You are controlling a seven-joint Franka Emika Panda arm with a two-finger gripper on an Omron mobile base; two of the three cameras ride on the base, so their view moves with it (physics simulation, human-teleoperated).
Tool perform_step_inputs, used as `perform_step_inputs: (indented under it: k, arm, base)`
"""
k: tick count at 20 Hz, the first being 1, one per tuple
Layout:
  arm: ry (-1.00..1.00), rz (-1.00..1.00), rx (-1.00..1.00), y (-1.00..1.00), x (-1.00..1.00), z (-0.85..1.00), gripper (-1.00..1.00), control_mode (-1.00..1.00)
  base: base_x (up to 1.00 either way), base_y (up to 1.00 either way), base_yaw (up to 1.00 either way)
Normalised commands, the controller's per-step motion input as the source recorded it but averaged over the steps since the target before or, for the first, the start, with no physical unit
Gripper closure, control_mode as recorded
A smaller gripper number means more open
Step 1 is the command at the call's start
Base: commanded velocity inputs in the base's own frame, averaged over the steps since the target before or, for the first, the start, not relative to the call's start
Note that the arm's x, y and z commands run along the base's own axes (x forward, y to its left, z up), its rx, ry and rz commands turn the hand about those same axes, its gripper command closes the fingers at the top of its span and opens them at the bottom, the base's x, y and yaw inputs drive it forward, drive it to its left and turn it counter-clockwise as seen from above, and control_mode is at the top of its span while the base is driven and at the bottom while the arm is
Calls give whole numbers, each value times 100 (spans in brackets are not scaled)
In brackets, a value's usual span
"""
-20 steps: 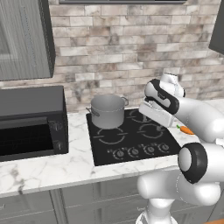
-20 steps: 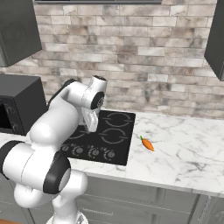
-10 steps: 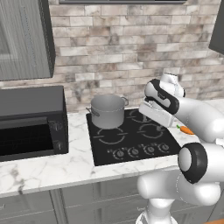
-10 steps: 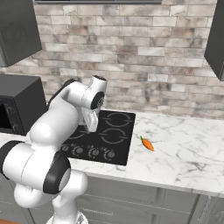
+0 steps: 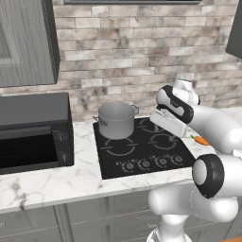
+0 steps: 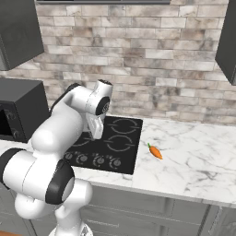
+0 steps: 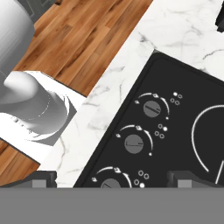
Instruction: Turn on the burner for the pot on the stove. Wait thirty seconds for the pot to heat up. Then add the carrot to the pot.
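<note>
The grey metal pot point(image 5: 116, 120) stands on the back left ring of the black glass stove point(image 5: 109, 163). My gripper point(image 7: 116, 181) hovers over the stove's point(image 7: 183, 83) front edge, open, its two dark fingertips point(image 7: 42, 179) far apart with nothing between them. Below it in the hand view lies a row of three round knobs point(image 7: 151, 108). From the right base view my gripper point(image 6: 97, 133) points down above the stove's point(image 6: 130, 154) left half. The small orange carrot point(image 6: 155, 151) lies on the marble counter just right of the stove, also seen past my arm as the carrot point(image 5: 202, 140).
A black microwave point(image 5: 33, 127) sits on the counter left of the stove. The marble counter point(image 6: 193, 166) stretches to the right of the carrot. A brick wall runs behind, with dark upper cabinets point(image 5: 26, 42) at both sides. Wood floor point(image 7: 87, 35) shows below the counter edge.
</note>
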Motion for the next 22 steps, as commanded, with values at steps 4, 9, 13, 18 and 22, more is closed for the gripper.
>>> perform_step_inputs:
  k: [4,9,13,18,22]
  arm:
    - [0,0,0,0,0,0,-100,-100]
    - [0,0,0,0,0,0,-100,-100]
    - [0,0,0,0,0,0,-100,-100]
    - [0,0,0,0,0,0,-100,-100]
    - [0,0,0,0,0,0,-100,-100]
  base:
    - [0,0,0]
    - [0,0,0]
    - [0,0,0]
    - [0,0,0]
    - [0,0,0]
